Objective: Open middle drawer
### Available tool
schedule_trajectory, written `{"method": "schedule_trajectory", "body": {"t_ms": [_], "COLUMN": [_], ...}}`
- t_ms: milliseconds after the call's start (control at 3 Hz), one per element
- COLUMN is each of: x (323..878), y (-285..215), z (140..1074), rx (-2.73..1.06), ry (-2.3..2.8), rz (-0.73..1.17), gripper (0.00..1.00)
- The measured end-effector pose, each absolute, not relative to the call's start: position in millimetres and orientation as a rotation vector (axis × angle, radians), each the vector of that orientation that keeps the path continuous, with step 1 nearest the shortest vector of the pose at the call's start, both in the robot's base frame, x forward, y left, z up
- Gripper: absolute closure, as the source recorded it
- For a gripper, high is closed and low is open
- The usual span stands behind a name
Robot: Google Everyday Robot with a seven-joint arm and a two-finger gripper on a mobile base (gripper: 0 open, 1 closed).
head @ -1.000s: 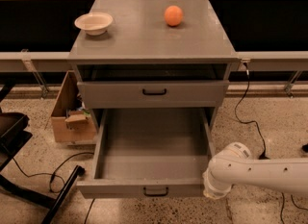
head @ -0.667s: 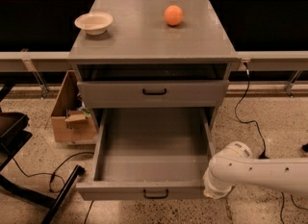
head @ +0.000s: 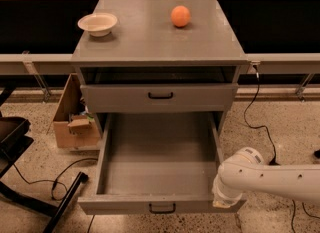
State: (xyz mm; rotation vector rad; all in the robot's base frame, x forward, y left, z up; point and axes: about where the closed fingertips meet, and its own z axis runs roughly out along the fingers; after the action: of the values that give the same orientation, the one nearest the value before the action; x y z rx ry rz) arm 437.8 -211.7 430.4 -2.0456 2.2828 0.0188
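The middle drawer (head: 160, 177) of the grey cabinet (head: 155, 42) stands pulled far out, showing a deep, plain grey interior with nothing in it. Its small black bar handle (head: 162, 208) sits on the front panel near the bottom of the view. My white arm (head: 280, 177) reaches in from the right. The gripper (head: 221, 200) is at the drawer's front right corner, against the front panel's right end. Above, a shorter grey drawer (head: 160, 97) with a black handle is nearly shut, with a dark gap over it.
A beige bowl (head: 98, 23) and an orange (head: 180, 16) rest on the cabinet top. A cardboard box (head: 72, 122) stands on the floor to the left. Black cables (head: 257, 122) run along the floor at right, and a black chair base (head: 30, 192) is at lower left.
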Motion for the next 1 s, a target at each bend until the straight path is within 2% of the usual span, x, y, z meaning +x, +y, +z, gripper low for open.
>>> {"method": "schedule_trajectory", "body": {"t_ms": [1000], "x": [437.8], "y": [-211.7], "z": [430.4], "rx": [-2.046], "ry": [2.283], "rz": [0.019], "gripper": [0.09]}}
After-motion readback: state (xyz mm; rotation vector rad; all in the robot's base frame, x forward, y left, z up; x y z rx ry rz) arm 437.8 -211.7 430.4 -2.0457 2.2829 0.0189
